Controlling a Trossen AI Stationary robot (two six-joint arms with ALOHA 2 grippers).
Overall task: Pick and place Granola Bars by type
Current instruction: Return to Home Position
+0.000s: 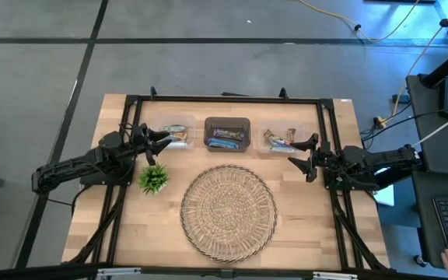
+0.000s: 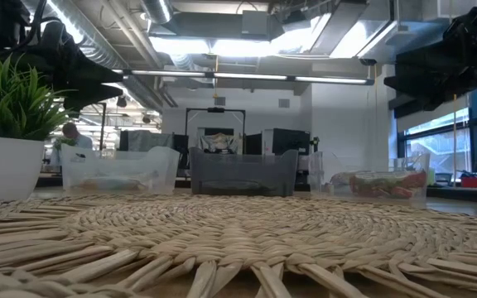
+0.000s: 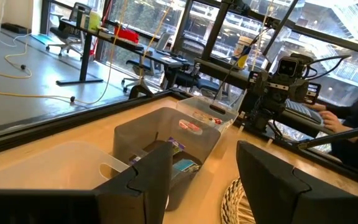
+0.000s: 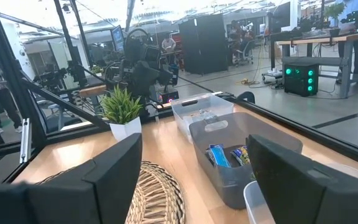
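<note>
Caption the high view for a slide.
Bars sorted in three bins; left tool and right tool open beside them.

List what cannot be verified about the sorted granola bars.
- High view: foil-wrapped granola bars in the left clear plastic bin and right clear plastic bin overlap and are too small to count.
- Low view: the grey bin's opaque wall hides its bars.
- Right wrist view: a finger of the right gripper covers most of the right clear bin.
- Left wrist view: the left gripper and the picture edge hide the left clear bin's floor.
</note>
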